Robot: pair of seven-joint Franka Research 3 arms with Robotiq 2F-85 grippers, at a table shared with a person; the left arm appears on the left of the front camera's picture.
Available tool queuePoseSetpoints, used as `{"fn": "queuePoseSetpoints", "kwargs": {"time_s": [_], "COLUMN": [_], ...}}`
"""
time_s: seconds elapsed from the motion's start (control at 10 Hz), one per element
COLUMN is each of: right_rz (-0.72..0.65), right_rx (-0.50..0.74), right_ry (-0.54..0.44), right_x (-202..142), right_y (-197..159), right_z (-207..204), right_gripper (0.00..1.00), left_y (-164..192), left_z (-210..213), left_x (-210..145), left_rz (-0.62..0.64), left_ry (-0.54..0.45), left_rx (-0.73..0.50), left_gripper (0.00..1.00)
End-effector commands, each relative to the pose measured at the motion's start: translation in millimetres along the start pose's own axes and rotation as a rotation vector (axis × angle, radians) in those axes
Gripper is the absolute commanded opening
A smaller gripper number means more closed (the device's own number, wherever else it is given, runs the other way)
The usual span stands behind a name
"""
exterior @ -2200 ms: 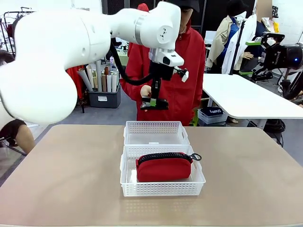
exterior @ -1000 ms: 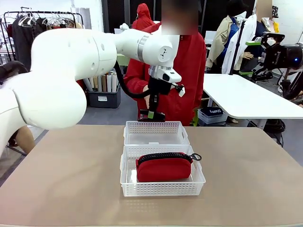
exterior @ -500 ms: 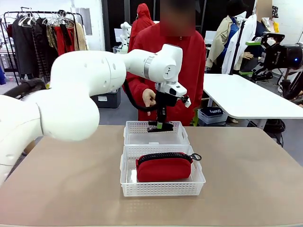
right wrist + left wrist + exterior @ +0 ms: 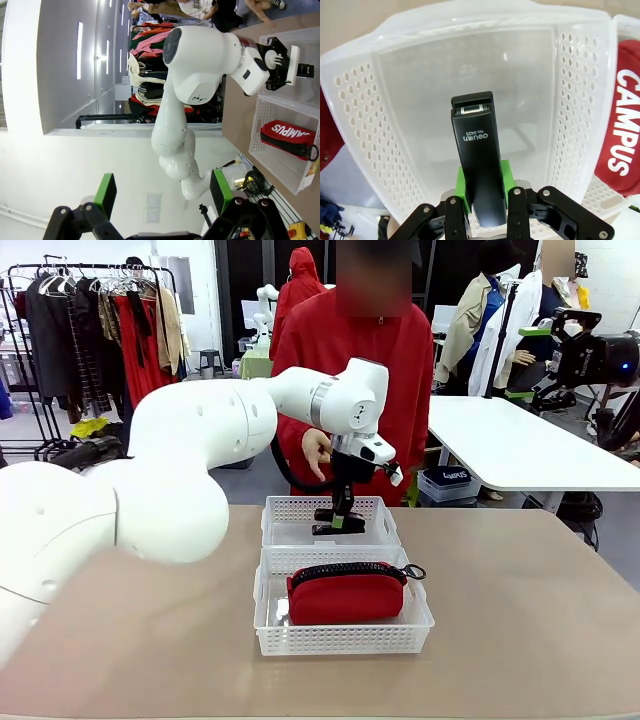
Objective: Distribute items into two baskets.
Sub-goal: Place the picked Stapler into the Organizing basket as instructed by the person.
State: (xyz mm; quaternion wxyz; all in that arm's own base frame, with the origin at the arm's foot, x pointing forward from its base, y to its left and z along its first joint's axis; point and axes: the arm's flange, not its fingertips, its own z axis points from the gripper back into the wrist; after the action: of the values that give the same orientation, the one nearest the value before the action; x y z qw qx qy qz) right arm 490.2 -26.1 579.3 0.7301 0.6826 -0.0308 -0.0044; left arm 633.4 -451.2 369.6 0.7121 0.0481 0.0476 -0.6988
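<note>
The left claw (image 4: 486, 187) gripped the black stapler (image 4: 479, 150) over the far basket (image 4: 530, 65); the right claw (image 4: 162, 192) stood open. The near basket (image 4: 343, 642) held 1 red pouch (image 4: 346, 598).

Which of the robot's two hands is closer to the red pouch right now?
The left one. The left gripper is over the far basket, right beside the basket holding the red pouch. The right gripper is well away from the pouch, with its jaws apart.

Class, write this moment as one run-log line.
left fingers: shut on black stapler, over far basket | right fingers: open, empty | near basket: red pouch inside
</note>
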Motion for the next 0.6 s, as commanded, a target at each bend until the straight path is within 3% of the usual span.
{"fn": "queuePoseSetpoints", "kwargs": {"time_s": [0.0,0.5], "right_rz": [0.004,0.004], "right_rx": [-0.003,-0.003], "right_ry": [-0.011,-0.011], "right_x": [-3,-3], "right_y": [1,1], "right_z": [-3,-3], "right_gripper": [1.00,1.00], "left_y": [31,40], "left_z": [7,-13], "left_x": [16,12], "left_rz": [-0.005,-0.001], "left_ry": [0.031,0.033], "left_rx": [0.004,-0.013], "left_gripper": [0.00,0.00]}}
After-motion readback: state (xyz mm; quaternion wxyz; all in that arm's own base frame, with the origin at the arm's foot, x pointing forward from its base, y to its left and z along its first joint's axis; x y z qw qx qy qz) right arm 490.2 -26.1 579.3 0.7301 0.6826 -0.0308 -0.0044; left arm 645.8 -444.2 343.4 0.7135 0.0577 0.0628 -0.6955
